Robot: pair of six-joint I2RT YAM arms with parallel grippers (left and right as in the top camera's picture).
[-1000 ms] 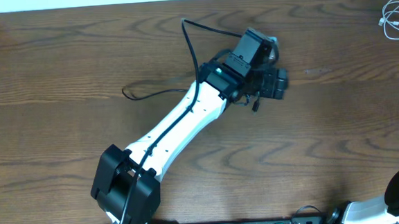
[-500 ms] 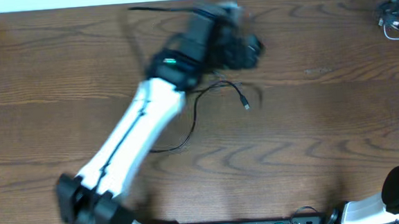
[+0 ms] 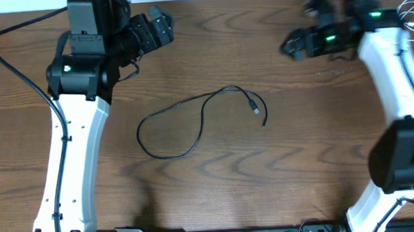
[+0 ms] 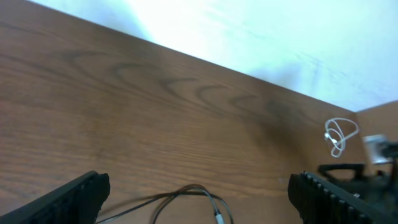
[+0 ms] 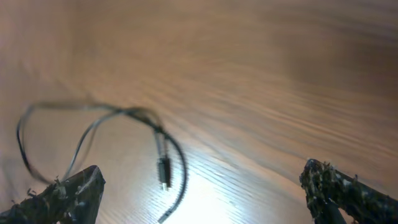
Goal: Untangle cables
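- Black cable [image 3: 202, 123] lies mid-table [image 3: 324, 145] in one loose loop, plug end to the right.
- White cable [image 3: 411, 13] is coiled at the far right corner, well apart.
- Left gripper [image 3: 161, 25] and right gripper [image 3: 299, 28]: fingers spread wide, touching neither cable.

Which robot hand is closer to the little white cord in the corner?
Right. The right gripper is to the left of the white cord in the overhead view; the left gripper is much farther left, across the table.
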